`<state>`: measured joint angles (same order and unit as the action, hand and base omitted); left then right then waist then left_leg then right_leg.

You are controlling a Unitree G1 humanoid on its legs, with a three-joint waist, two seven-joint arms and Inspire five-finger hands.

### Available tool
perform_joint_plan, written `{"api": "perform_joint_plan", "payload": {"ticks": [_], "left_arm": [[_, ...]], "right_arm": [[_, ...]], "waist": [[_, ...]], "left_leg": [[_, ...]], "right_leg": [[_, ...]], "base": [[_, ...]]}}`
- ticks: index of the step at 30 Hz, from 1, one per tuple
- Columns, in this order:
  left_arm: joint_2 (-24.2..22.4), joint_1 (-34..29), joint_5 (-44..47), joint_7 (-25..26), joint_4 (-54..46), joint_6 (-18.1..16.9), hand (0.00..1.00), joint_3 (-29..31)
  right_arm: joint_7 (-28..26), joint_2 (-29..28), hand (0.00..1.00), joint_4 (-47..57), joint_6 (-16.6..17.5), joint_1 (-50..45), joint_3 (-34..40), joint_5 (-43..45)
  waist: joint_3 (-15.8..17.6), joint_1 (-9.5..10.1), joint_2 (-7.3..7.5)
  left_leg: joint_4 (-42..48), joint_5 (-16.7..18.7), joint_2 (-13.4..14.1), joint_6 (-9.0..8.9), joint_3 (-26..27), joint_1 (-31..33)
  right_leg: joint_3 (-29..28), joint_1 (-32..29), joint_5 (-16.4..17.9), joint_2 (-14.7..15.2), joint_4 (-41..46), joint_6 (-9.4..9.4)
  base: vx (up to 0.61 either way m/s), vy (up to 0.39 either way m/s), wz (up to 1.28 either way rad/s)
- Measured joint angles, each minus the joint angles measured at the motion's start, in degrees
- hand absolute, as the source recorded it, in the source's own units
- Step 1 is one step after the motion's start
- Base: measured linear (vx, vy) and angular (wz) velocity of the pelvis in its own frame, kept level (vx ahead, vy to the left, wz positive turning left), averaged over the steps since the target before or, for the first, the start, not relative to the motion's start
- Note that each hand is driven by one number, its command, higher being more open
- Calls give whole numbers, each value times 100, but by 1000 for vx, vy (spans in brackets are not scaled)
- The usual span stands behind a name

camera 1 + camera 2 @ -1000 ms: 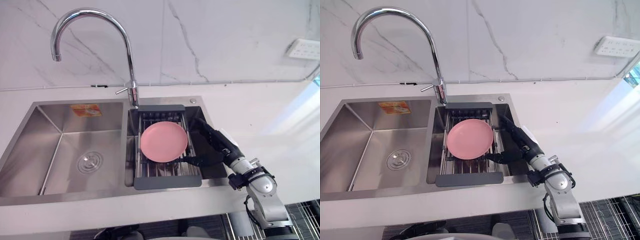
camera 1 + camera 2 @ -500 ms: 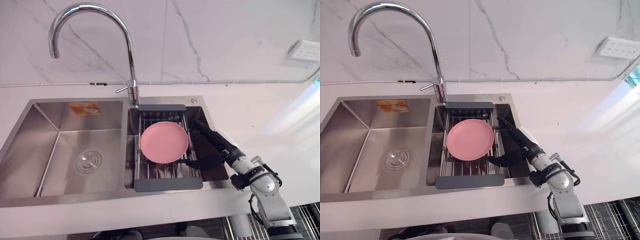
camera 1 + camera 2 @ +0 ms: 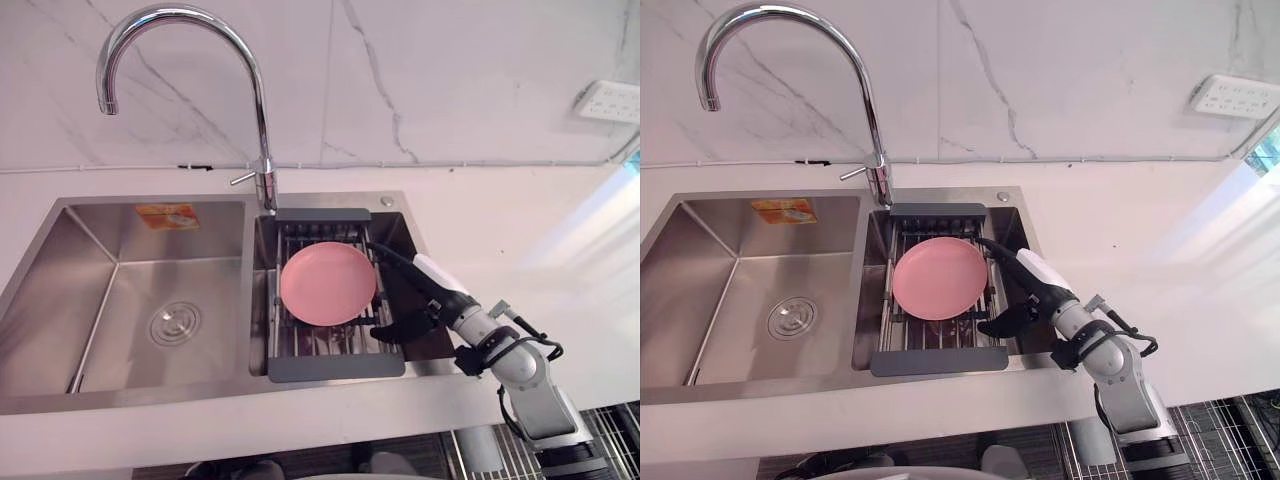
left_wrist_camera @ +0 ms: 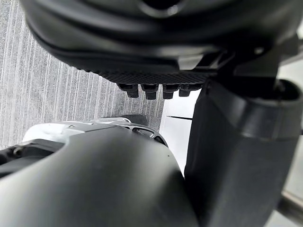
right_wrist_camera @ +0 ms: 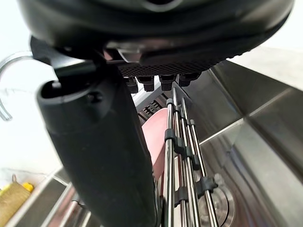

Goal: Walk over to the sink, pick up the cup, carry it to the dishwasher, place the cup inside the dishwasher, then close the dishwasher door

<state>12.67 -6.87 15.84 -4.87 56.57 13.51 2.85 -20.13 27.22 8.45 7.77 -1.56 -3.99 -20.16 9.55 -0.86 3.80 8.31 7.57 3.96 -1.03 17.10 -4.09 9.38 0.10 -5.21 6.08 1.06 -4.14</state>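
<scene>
No cup shows; a round pink plate (image 3: pixel 328 283) lies on a dark wire rack (image 3: pixel 335 367) across the sink's right basin. My right hand (image 3: pixel 420 295) reaches into that basin from the right. It is open: its straight fingers run along the plate's right edge and its thumb spreads toward the rack's front corner. Whether the fingers touch the plate I cannot tell. In the right wrist view the plate (image 5: pixel 156 137) shows edge-on past the rack's bars (image 5: pixel 182 156). My left hand (image 4: pixel 156 90) hangs over grey floor with its fingers straight and nothing in them.
The steel double sink (image 3: pixel 230 385) is set in a white counter; its left basin (image 3: pixel 150 300) has a drain. A tall curved tap (image 3: pixel 262 130) stands behind the divider. A wall socket (image 3: pixel 608 100) is at the upper right. Wire racking (image 3: pixel 1220 420) shows low on the right.
My right hand has slid left toward the plate and turned at the wrist, so its white cover now faces up. The plate and rack have stayed put.
</scene>
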Motion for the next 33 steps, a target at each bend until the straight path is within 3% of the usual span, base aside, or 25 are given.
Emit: {"api": "perform_joint_plan", "payload": {"ticks": [11,17,24,33], "left_arm": [[-28,30,-1,81,3,-13,100,-26],[-22,97,-9,76,-2,-11,100,-95],[-12,106,-9,75,-8,0,100,-99],[-11,110,-9,73,-12,2,100,-99]], "right_arm": [[525,-1,100,137,-32,345,-554,-957],[618,-5,100,120,-73,576,-983,-1311],[635,-49,100,-230,-193,793,-1529,-1408],[635,-59,100,-378,-357,970,-1568,-1470]], "waist": [[0,18,1],[0,154,0],[0,171,1],[0,187,1]], "left_leg": [[190,112,22,13,-39,80],[242,113,32,20,-124,107],[304,116,30,23,-228,156],[312,115,31,23,-236,158]], "right_leg": [[21,20,-2,3,11,2],[94,62,-6,5,6,6],[176,86,-5,21,17,5],[185,91,-6,23,20,4]], "base": [[-26,3,1],[-12,-3,6],[-28,-5,6],[-4,-1,0]]}}
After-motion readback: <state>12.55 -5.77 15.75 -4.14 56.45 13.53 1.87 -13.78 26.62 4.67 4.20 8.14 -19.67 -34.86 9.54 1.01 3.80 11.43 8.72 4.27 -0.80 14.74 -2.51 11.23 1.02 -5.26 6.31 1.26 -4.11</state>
